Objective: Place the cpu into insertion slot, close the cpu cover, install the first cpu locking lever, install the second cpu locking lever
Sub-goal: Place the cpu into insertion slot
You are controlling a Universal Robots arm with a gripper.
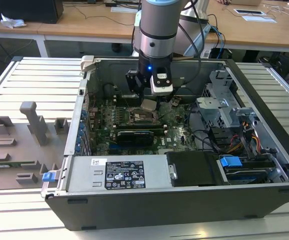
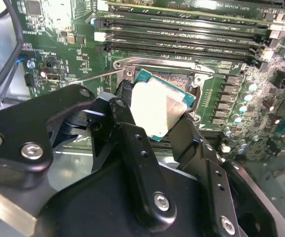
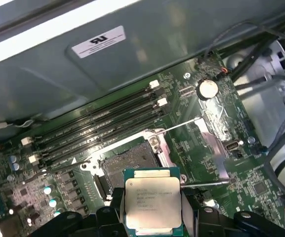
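While hovering near the insertion slot (image 3: 130, 165), the gripper (image 3: 152, 210) is pinching the cpu (image 3: 153, 195) by its edges; probably light, stiff, fragile.

The insertion slot (image 3: 130, 160) lies uncovered and free from above, just under the cpu (image 3: 152, 197) clamped in the tool (image 3: 152, 210). The cpu cover (image 3: 214, 136) stands open beside it. Memory slots (image 3: 98, 123) run along one side, with the case wall (image 3: 157, 64) beyond. Cables (image 1: 204, 135) crowd the exterior view's right.

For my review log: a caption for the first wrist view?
The gripper holds the cpu over the empty insertion slot beside the memory slots.
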